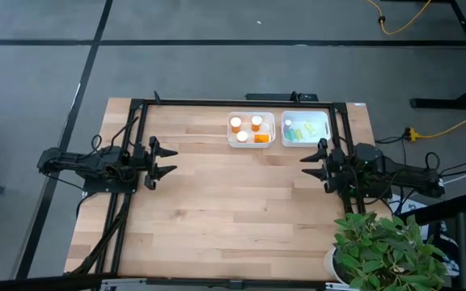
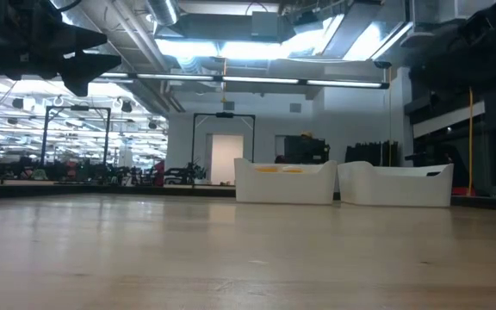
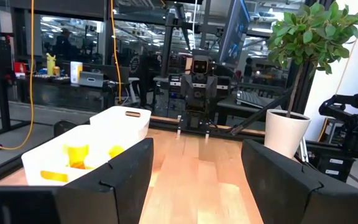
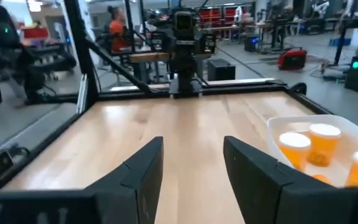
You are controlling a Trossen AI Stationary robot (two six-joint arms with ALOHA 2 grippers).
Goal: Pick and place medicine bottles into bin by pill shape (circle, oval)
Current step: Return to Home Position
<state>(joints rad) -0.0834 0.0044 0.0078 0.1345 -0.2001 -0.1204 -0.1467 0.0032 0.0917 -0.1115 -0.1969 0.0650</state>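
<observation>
Several orange medicine bottles (image 1: 247,129) with white caps lie and stand in the left white bin (image 1: 252,117) at the table's far side. Pale green-teal bottles (image 1: 302,130) lie in the right white bin (image 1: 306,116). The orange ones also show in the right wrist view (image 4: 316,145) and the left wrist view (image 3: 76,154). My left gripper (image 1: 168,159) is open and empty, raised over the table's left part. My right gripper (image 1: 310,165) is open and empty, over the table's right part, nearer than the right bin.
A potted plant (image 1: 379,250) stands at the table's near right corner. A black frame (image 1: 241,103) runs along the table's far edge and sides. The wooden tabletop (image 1: 233,210) lies between the two arms.
</observation>
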